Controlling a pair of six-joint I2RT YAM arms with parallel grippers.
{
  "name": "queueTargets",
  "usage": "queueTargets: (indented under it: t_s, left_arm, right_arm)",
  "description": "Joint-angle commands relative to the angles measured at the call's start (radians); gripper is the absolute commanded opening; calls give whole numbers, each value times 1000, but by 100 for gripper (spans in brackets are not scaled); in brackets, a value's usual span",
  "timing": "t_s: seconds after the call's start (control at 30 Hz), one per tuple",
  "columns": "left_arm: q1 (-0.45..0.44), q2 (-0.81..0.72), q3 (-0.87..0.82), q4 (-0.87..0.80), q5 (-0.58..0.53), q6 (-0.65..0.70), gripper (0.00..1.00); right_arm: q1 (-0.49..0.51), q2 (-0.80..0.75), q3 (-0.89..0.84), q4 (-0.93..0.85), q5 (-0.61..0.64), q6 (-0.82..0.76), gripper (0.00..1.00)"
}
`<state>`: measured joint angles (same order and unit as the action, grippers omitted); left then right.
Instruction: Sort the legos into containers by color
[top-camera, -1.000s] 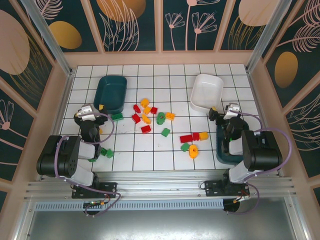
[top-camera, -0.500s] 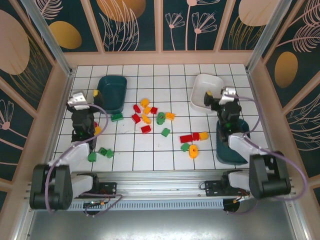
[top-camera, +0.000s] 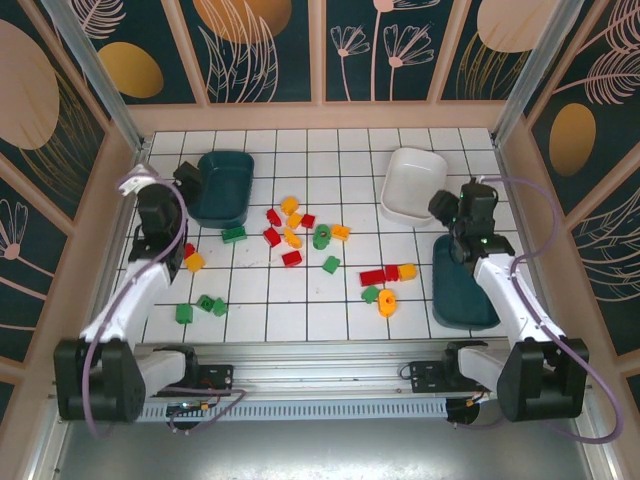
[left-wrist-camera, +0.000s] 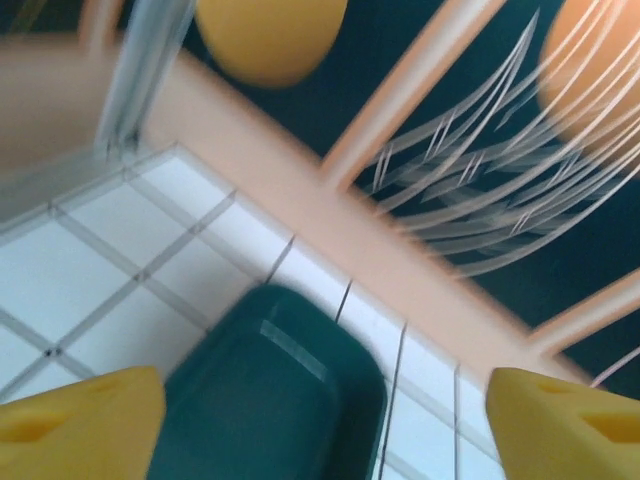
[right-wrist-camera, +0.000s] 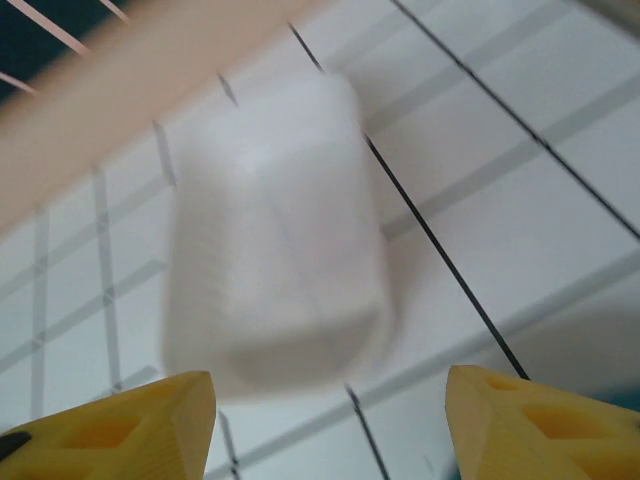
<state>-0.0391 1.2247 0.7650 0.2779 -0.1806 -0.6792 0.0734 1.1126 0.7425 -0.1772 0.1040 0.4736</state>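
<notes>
Several red, green and yellow legos lie scattered on the white tiled table, among them a red one (top-camera: 292, 258), a green one (top-camera: 321, 238) and a yellow one (top-camera: 387, 303). One dark teal container (top-camera: 222, 187) (left-wrist-camera: 270, 390) stands at the back left, a white container (top-camera: 413, 185) (right-wrist-camera: 270, 250) at the back right, and another teal container (top-camera: 462, 285) at the near right. My left gripper (top-camera: 186, 177) (left-wrist-camera: 325, 430) hovers open by the back-left teal tub's near-left corner. My right gripper (top-camera: 440, 206) (right-wrist-camera: 325, 420) is open just right of the white tub. Nothing is between either pair of fingers.
Green legos (top-camera: 204, 303) and a yellow one (top-camera: 194, 262) lie under the left arm. Wooden frame walls with patterned panels enclose the table on three sides; an aluminium rail (top-camera: 320, 375) runs along the near edge.
Both arms have lifted their grippers and swung their elbows back. The left gripper has moved toward the back-left teal tub, the right gripper up beside the white tub. The legos have not moved.
</notes>
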Motion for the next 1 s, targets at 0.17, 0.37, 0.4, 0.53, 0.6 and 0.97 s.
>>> queueTargets:
  t_s: [0.17, 0.37, 0.4, 0.53, 0.6, 0.97]
  left_arm:
    - [-110, 374, 327, -371, 103, 168, 80]
    - [-148, 557, 449, -412, 114, 206, 80]
    - [-151, 580, 464, -414, 120, 213, 80]
    - [-163, 664, 531, -437, 130, 246, 78]
    - [-164, 691, 547, -445, 98, 259, 78]
    - [-164, 766, 581, -432, 77, 345, 59]
  right_arm:
    - [47, -16, -164, -135, 24, 127, 66]
    - [95, 20, -200, -110, 55, 140, 59]
    - [99, 28, -201, -109, 67, 137, 53]
    - [127, 3, -205, -101, 125, 112, 26]
    - [133, -32, -214, -102, 147, 106, 23]
    - [143, -83, -207, -157, 203, 79, 0]
